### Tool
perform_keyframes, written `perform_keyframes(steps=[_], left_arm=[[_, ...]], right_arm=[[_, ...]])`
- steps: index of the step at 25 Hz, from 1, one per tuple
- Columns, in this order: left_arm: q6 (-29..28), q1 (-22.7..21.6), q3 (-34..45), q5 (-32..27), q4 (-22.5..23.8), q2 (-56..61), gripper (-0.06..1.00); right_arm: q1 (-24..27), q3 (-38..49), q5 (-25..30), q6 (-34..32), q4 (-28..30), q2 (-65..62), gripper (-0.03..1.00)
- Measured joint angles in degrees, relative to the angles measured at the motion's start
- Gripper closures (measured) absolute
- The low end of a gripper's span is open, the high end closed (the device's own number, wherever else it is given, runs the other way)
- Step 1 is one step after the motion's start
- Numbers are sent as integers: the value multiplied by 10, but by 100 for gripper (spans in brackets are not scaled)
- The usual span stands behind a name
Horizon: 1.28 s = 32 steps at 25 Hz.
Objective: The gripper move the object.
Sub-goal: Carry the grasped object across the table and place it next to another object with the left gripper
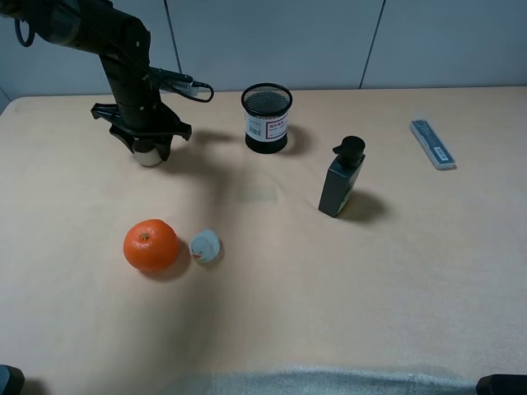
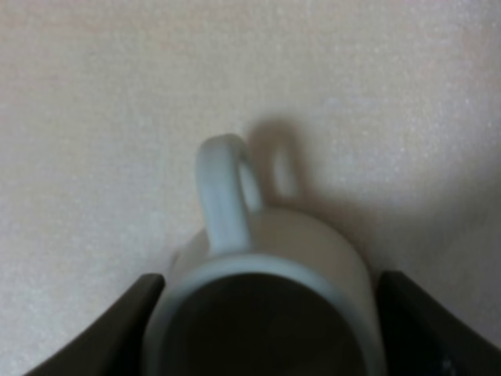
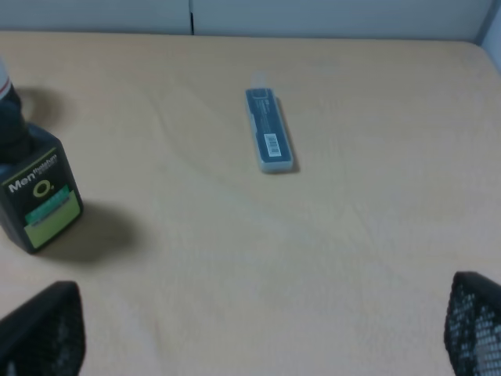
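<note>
The small white cup [image 1: 150, 154] stands at the far left of the table, mostly hidden under my left gripper [image 1: 148, 138]. In the left wrist view the cup [image 2: 266, 251] fills the space between the two black fingers [image 2: 137, 317], which press on both its sides; its handle [image 2: 223, 188] points away from the gripper. My left gripper [image 2: 270, 321] is shut on the cup, low at the table. My right gripper [image 3: 258, 333] is open and empty; only its two fingertips [image 3: 39, 329] show at the corners of the right wrist view.
A black mesh pen holder [image 1: 267, 118] stands right of the cup. A dark bottle [image 1: 342, 178] [image 3: 35, 196] and a blue-grey case [image 1: 432, 143] [image 3: 268, 129] are on the right. An orange [image 1: 151, 244] and a small white item [image 1: 204, 246] lie in front.
</note>
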<state>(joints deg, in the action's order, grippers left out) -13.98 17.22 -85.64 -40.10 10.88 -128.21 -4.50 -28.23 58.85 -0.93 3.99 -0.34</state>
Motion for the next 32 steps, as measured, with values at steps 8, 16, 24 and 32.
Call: perform_keyframes(steps=[8,16,24,32], left_arm=[[-1,0,-10,-6,-2,0,39],[-1,0,-13,-18,-6,28,39],[-2,0,-18,-57,-15,60,39],[-2,1,-65,-120,-29,61,39]], right_arm=[[0,0,0,0,0,0,28],[0,0,0,0,0,0,28],[0,0,0,0,0,0,28],[0,0,0,0,0,0,28]])
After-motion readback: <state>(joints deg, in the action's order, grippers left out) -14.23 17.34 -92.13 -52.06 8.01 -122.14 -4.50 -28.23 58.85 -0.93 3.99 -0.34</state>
